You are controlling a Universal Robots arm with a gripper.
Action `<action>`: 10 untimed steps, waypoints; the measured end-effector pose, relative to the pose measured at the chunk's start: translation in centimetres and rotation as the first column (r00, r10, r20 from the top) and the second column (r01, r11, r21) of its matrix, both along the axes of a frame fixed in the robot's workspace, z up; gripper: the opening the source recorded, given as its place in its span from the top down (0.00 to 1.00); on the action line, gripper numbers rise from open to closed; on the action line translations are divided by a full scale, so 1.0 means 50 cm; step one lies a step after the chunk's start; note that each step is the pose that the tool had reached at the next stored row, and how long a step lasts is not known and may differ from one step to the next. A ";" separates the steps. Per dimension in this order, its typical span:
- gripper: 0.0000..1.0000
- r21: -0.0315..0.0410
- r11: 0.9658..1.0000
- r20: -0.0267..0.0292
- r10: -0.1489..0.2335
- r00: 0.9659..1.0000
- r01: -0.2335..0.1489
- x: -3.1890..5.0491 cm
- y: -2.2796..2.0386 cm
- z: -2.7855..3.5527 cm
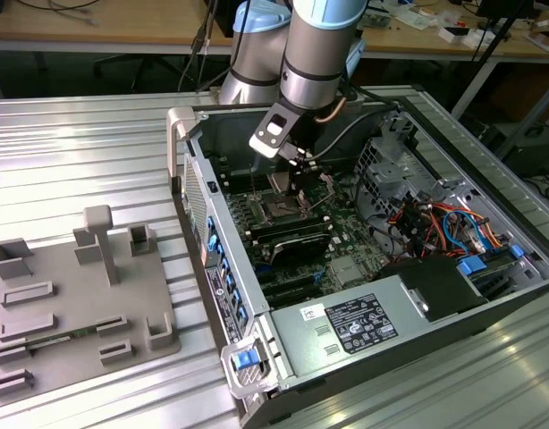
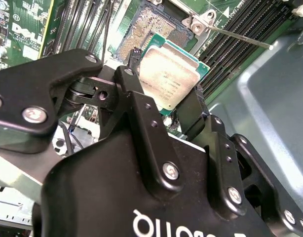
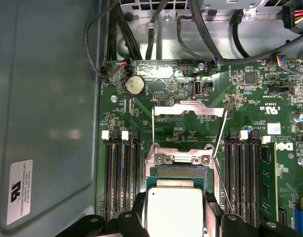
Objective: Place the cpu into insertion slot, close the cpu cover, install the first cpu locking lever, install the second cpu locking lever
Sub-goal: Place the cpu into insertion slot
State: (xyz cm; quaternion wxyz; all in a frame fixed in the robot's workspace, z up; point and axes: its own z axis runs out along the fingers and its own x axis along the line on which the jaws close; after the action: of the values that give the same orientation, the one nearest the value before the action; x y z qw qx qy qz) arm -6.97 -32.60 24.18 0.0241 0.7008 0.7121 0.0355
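My gripper [image 2: 166,94] is shut on the cpu [image 2: 169,79], a square chip with a silvery face, its fingers [image 2: 134,86] clamping two opposite edges. The chip hangs just above the insertion slot [image 2: 146,27], partly over it, with the dark pin field still showing beyond. In the first wrist view the cpu [image 3: 173,210] sits beside the open insertion slot [image 3: 183,172], and the cpu cover [image 3: 188,109] stands raised behind it. Two thin locking levers [image 3: 220,136] are swung up and free. In the exterior view the gripper [image 1: 297,165] hovers over the insertion slot [image 1: 282,212].
Black memory slots [image 3: 119,173] flank the socket on both sides. Cables [image 1: 426,219] and a drive cage [image 1: 386,156] crowd the exterior view's right. The open computer case wall [image 1: 207,214] rises beside the board. A grey fixture plate [image 1: 73,304] lies outside on the metal table.
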 end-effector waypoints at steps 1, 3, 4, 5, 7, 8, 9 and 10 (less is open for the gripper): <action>0.45 -0.001 1.000 0.000 0.000 1.000 0.000 0.000 0.0004 -0.004; 0.45 -0.019 1.000 -0.001 0.001 1.000 -0.001 0.000 0.0012 -0.028; 0.45 -0.033 0.999 -0.001 0.001 1.000 -0.001 0.000 0.0030 -0.035; 0.45 -0.033 0.999 -0.001 0.001 1.000 -0.001 0.000 0.0036 -0.042; 0.45 -0.033 0.999 -0.001 0.003 1.000 -0.003 0.000 0.0037 -0.051; 0.45 -0.033 0.999 -0.001 0.005 1.000 -0.005 0.000 0.0037 -0.055; 0.45 -0.033 0.999 -0.002 0.006 1.000 -0.006 0.000 0.0037 -0.058; 0.45 -0.033 0.999 -0.003 0.009 1.000 -0.009 0.000 0.0036 -0.062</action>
State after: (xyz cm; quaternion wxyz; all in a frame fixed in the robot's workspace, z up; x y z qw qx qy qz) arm -6.99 -32.42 21.07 0.0346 0.6971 0.7157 0.0227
